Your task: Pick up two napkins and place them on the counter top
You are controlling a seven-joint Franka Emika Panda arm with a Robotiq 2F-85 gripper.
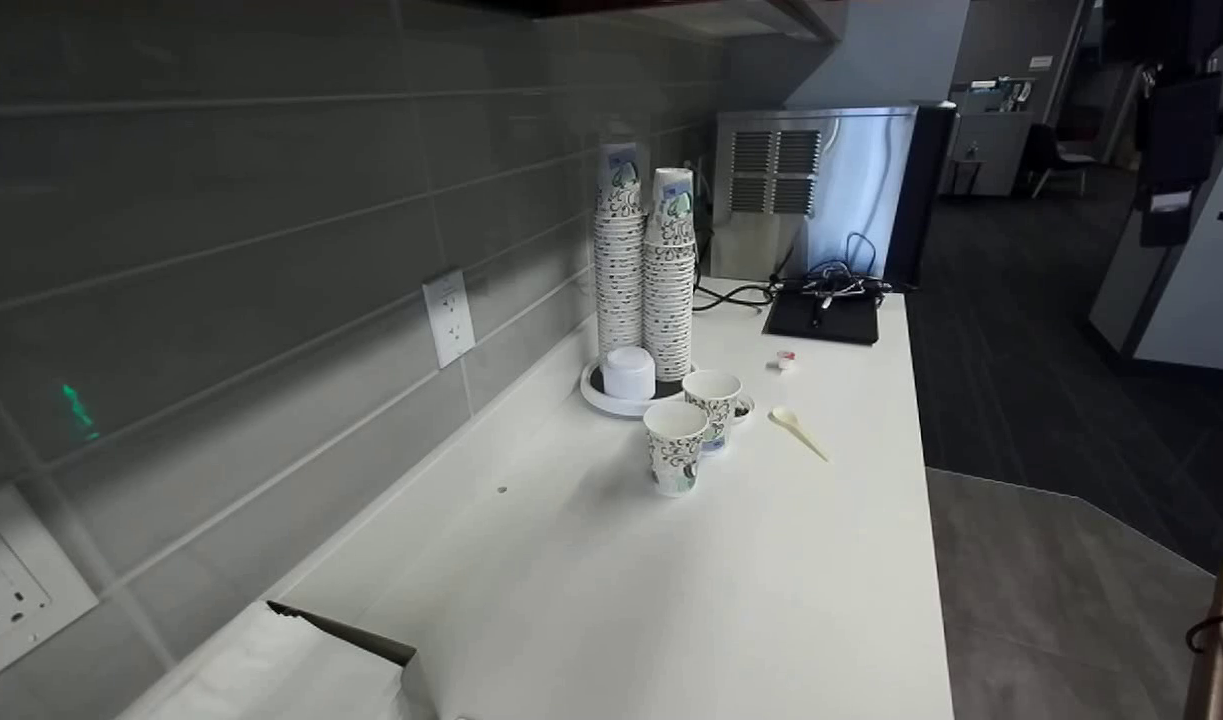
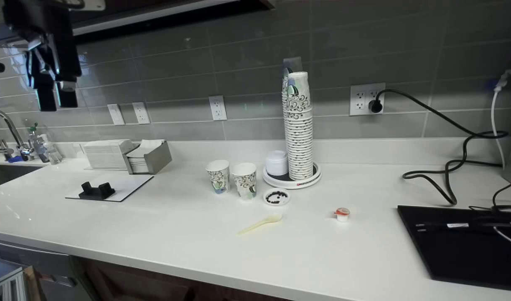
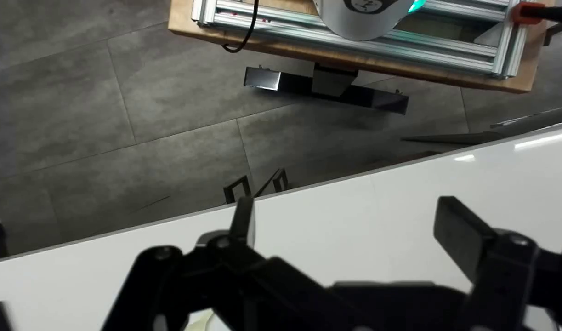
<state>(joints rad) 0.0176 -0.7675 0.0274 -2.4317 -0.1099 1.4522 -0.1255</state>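
Observation:
White paper napkins point(image 2: 146, 148) lie stacked in a grey holder at the back of the counter, beside a taller stack of folded white paper point(image 2: 108, 154). In an exterior view, white napkins point(image 1: 281, 670) show at the lower left, cut by the frame. No single napkin lies apart from the stacks. The white counter top point(image 1: 771, 600) shows in both exterior views point(image 2: 188, 242) and in the wrist view point(image 3: 308, 230). My gripper point(image 2: 56, 101) hangs high above the counter's left part, far from the napkins. In the wrist view the gripper point(image 3: 346, 207) is open, with nothing between the fingers.
Two paper cups point(image 2: 218, 176) stand near tall cup stacks point(image 2: 300, 142) on a round tray point(image 2: 309, 182). A spoon point(image 2: 260, 223), a lid point(image 2: 276, 196) and a creamer pod point(image 2: 342, 214) lie nearby. A black stand point(image 2: 96, 191) sits before the napkins. A cabinet overhangs the wall.

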